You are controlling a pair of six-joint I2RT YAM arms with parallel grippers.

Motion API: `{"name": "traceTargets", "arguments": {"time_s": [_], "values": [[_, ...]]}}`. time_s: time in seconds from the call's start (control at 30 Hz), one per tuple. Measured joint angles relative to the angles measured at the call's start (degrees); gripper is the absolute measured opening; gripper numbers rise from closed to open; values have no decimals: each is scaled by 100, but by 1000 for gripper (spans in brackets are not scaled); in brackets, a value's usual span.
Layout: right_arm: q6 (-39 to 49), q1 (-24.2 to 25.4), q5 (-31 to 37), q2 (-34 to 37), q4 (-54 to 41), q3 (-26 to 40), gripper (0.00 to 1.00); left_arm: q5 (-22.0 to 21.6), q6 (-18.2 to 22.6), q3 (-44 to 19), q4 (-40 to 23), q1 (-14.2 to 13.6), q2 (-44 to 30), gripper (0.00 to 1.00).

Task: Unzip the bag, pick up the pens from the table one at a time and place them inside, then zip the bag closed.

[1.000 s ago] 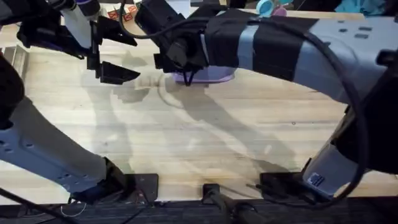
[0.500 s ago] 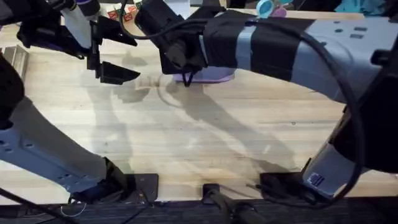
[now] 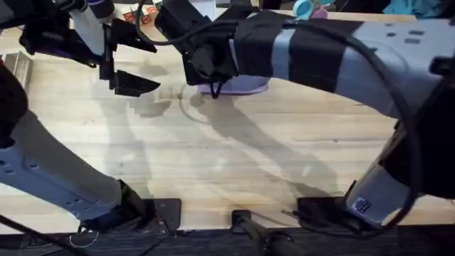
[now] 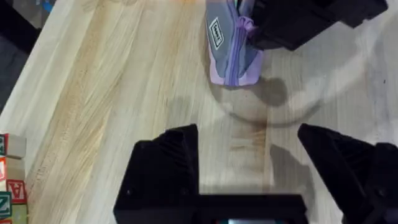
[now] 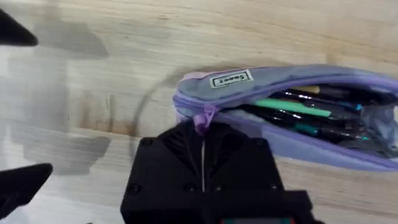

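Gripping: R gripper [image 5: 203, 163] has its fingers pressed together on the purple zipper pull [image 5: 204, 118] at one end of the pouch.
Pouch: lavender pencil pouch [image 5: 292, 106] lies on its side on the counter [image 3: 234, 163], far half, near centre; white label patch [image 5: 231, 79] by the pull end.
Zipper: open along most of visible length; mouth gapes.
Contents: green pen [image 5: 292, 107] and dark pens [image 5: 323, 94] lie inside, lengthwise.
L gripper: [image 4: 249, 171] fingers wide apart, nothing between them; hovers over bare counter, near the pouch's end but apart from it.
Arms (overhead): R arm reaches across the middle to the pouch [image 3: 245, 85]; L gripper [image 3: 128, 67] just to its left.
Extras: lettered wooden blocks [image 4: 9, 180] at counter edge, well apart from the pouch.
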State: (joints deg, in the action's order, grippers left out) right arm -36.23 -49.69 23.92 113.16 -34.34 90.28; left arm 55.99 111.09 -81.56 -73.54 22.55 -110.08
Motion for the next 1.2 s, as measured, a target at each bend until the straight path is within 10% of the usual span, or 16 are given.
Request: {"name": "traceTargets", "arguments": {"time_s": [0.7, 1.2], "values": [[326, 26, -105, -590, -45, -2, 31, 328, -24, 0, 313, -593, 0, 993], [326, 26, -103, -590, 69, -2, 30, 490, -1388, 0, 1437, -1472, -5, 993]]}}
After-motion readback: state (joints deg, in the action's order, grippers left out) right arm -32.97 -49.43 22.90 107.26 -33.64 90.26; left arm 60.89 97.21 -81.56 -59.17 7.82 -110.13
